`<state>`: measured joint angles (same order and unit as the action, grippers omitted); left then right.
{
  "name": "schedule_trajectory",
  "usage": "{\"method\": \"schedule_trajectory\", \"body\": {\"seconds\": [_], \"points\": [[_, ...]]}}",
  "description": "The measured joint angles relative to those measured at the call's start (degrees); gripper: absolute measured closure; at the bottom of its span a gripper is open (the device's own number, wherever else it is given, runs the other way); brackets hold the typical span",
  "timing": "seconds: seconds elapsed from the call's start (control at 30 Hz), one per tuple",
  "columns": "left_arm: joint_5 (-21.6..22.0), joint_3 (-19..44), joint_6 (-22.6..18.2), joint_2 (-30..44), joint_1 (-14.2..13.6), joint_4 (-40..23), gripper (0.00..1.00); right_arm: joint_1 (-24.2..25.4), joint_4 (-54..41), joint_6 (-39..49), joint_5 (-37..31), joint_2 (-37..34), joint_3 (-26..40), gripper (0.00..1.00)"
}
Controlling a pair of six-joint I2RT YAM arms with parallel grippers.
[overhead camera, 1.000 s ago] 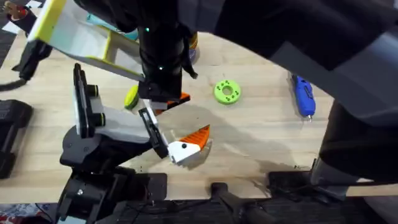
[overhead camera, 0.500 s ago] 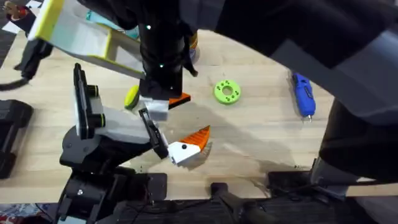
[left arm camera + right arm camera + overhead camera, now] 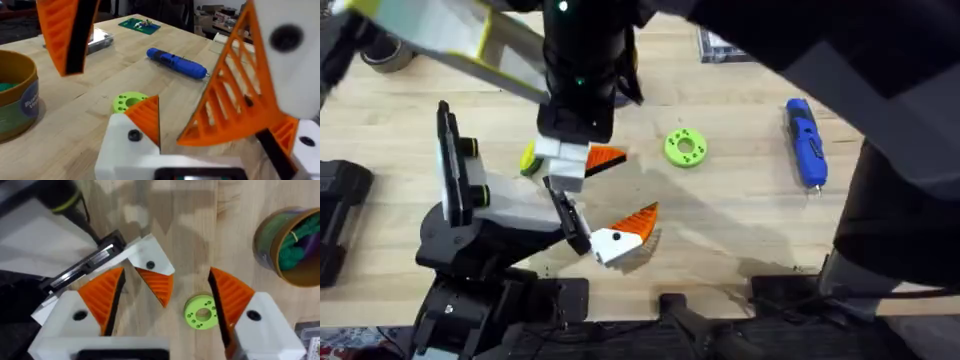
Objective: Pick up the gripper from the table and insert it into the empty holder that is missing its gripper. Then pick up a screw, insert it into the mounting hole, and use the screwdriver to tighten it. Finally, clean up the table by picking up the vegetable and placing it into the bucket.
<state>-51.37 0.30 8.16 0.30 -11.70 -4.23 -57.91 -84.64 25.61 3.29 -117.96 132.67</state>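
Overhead: right arm is down over the left gripper point(image 3: 592, 158), wedge pointing at the green disc point(image 3: 685, 147). The vegetable point(image 3: 529, 160) is half hidden, on the table beyond the left gripper. The screwdriver point(image 3: 805, 142) is well apart, far right. The ribbed orange piece point(image 3: 625, 232) is at the left gripper's front end.

L wrist: left gripper point(image 3: 145, 95) is spread wide, holding nothing. Screwdriver and disc are beyond; the bucket point(image 3: 17, 95) is at the view's edge.

R wrist: right gripper point(image 3: 165, 305) is spread, holding nothing, hovering above the ribbed piece and disc. The bucket sits near the disc w/ green stuff inside.
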Motion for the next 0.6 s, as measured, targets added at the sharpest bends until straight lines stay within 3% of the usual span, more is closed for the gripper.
{"method": "schedule_trajectory", "body": {"seconds": [0.27, 0.6], "points": [[0.0, 0.0, -0.02, 0.0, 0.0, -0.02, 0.014, 2.82, -4.36, -3.21, 0.75, 0.14, 3.36, 0.005], [0.0, 0.0, -0.16, 0.0, 0.0, -0.02, 0.015, 11.59, -7.65, -4.61, 11.11, 4.17, 4.51, 0.004]]}}
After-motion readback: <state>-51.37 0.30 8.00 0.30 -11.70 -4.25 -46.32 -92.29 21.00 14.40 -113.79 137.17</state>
